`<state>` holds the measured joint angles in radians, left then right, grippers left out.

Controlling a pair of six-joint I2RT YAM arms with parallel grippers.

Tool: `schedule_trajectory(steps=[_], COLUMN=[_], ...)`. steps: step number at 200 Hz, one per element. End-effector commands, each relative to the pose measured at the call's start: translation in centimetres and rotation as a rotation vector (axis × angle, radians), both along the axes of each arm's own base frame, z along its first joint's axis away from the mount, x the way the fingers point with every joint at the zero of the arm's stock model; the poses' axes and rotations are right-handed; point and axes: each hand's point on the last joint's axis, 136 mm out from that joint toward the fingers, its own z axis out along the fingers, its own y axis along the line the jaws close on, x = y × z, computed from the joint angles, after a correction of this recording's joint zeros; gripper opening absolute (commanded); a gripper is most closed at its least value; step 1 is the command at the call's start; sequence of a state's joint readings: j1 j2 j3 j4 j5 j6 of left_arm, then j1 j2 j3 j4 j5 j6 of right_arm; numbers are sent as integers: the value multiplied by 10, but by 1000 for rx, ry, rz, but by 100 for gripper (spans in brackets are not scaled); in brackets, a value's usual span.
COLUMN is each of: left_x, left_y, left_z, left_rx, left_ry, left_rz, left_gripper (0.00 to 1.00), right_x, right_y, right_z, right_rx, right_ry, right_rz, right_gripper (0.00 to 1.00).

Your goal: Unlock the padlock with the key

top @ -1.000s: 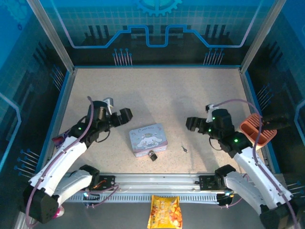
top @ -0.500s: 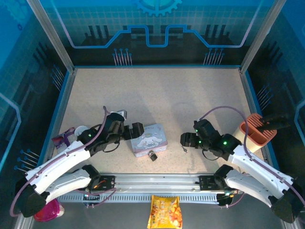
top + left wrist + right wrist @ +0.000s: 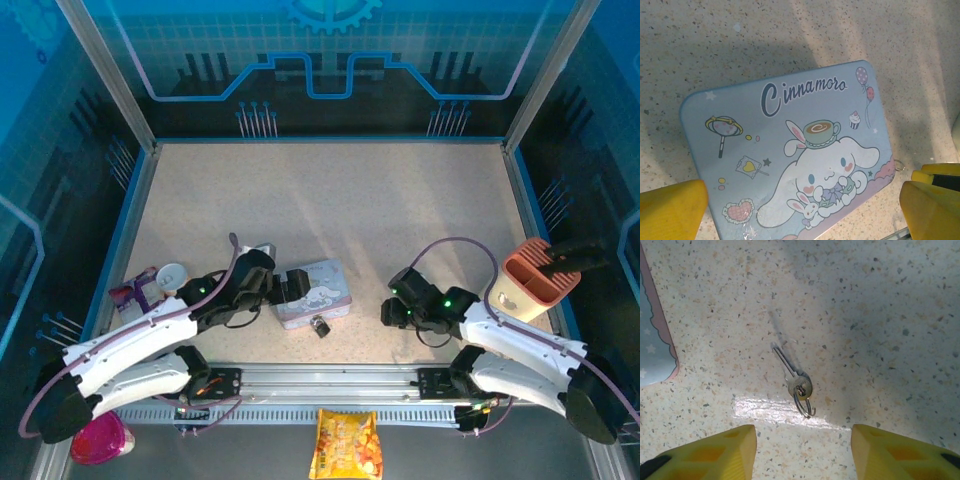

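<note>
Nearest the arm bases, a yellow snack packet (image 3: 345, 445) lies outside the work area, clear of the job. Just past the rail, the padlock (image 3: 321, 326) sits on the speckled surface (image 3: 330, 200) at the near edge of the pale blue cartoon tin (image 3: 322, 288); whether it touches the tin is too fine to tell. To its right, the right tool (image 3: 392, 308) is down low over the key (image 3: 790, 371), which lies flat on the surface a little right of the tin, blade pointing away from the wrist and a small wire ring (image 3: 804, 406) through its head. In the right wrist view the yellow fingers (image 3: 725, 452) stand apart on either side of the key, touching nothing and holding nothing. On the other side, the left tool (image 3: 290, 287) hangs over the tin's left part, its jaws spread wide and empty. Farther right, an orange caddy (image 3: 540, 272) stands by the wall, well apart from all this. The step in hand looks like picking up the key. The next move likely calls for bringing the fingers down to the surface and pinching the thin head squarely, since so flat a sliver may slide or tip away. After that the padlock will need steadying, probably by the left tool.
</note>
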<state>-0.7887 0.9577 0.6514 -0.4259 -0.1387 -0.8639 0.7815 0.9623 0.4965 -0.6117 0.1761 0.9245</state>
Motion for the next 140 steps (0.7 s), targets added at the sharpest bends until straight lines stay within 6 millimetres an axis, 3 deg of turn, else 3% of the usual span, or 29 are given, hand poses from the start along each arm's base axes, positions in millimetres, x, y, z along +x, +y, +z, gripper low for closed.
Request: schedule_trajectory(steps=[1,140], left_x=[7,11], left_y=[-5,-10], left_z=[11,10], left_rx=[-13,-18], left_ry=[-37,-28], left_rz=[6,11], left_gripper=[99,99], right_x=[0,14], right_y=[1,9], right_z=[-8,-35], right_rx=[-6,-98], right_ry=[2,33], right_rz=[-9,24], right_gripper=[49,29])
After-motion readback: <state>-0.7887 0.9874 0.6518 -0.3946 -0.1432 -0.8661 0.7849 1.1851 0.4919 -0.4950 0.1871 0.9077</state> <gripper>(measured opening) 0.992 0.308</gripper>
